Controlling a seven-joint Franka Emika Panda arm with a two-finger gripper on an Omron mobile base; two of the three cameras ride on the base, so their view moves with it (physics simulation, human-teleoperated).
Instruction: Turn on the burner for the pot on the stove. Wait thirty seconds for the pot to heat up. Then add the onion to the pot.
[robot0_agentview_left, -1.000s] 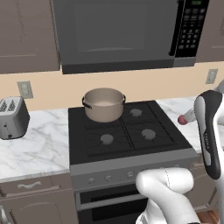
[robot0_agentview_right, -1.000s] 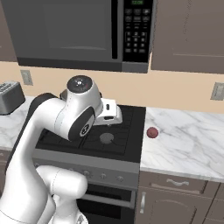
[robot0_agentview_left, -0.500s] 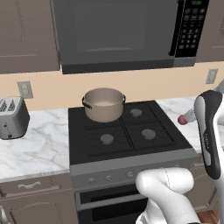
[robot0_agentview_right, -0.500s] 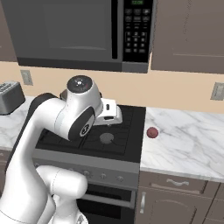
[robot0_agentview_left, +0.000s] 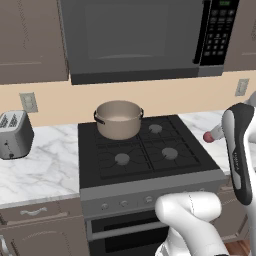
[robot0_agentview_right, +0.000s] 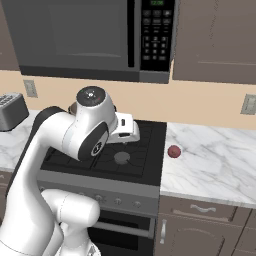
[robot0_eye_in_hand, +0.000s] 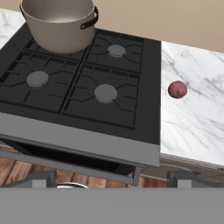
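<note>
Silver and boxy, a two-slot metal toaster (robot0_agentview_left: 14, 134) sits at the far left on the white marble counter (robot0_agentview_left: 42, 167), beside a pale wall outlet (robot0_agentview_left: 28, 102). In the right base view the toaster is cut off by the picture's edge.

Next comes the steel range with its black four-burner gas cooktop (robot0_agentview_left: 145, 165). A wide tan-beige metal pot with two small dark side handles (robot0_agentview_left: 119, 119) stands on the rear left quadrant, hiding the burner beneath it. The three other round grey burner caps show under the black grate bars. A row of small grey knobs (robot0_agentview_left: 125, 203) runs along the front panel; their settings are too small to read. The robot's white body covers the lower right of the oven door.

Above hangs a dark grey microwave (robot0_agentview_left: 145, 37) with a keypad on its right.

In the right base view the white arm's big joint blocks most of the pot.

To the right of the stove, a small round dark-red onion (robot0_eye_in_hand: 177, 89) lies on the marble counter, near the cooktop's edge but apart from it. In the left base view the arm's upright link partly hides it.

The two-finger gripper (robot0_eye_in_hand: 112, 180) hovers in front of the stove, jaws spread wide and empty; its dark fingertips (robot0_eye_in_hand: 41, 178) barely rise into the hand view.
</note>
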